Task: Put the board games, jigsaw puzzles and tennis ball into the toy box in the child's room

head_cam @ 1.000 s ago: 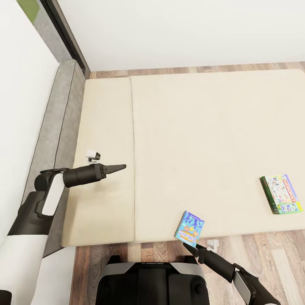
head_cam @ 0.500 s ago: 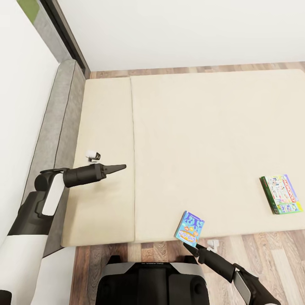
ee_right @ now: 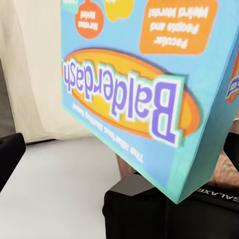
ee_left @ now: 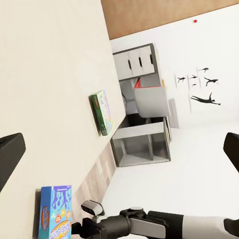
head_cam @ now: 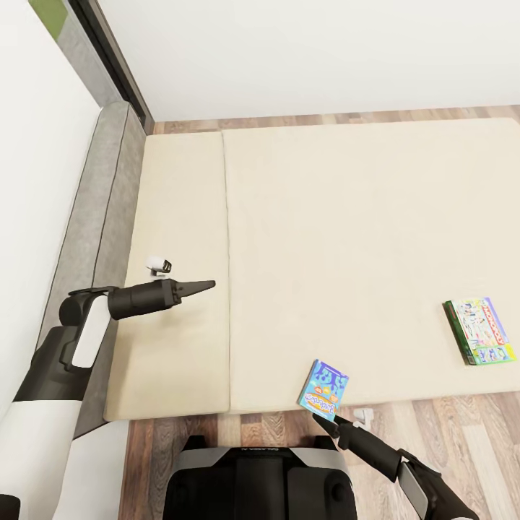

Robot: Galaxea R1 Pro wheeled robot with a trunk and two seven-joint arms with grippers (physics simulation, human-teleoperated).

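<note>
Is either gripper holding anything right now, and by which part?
The right gripper is open at the near end of the blue board game, not holding it; the left gripper holds nothing.

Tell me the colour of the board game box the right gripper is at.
Blue game box, orange oval, purple lettering; clearest in the right wrist view.

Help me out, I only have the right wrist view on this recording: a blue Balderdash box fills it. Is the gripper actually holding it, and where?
Observer: No. In the head view the right gripper is open at the Balderdash box, which lies flat at the near edge of the bed.
Operator: Any other game around?
Observer: A green board game lies flat on the bed, off to the robot's right, near the same edge.
Operator: And the left arm?
Observer: The left gripper hangs over the pillow side of the bed, holding nothing; its wrist view shows the fingers wide apart.
</note>
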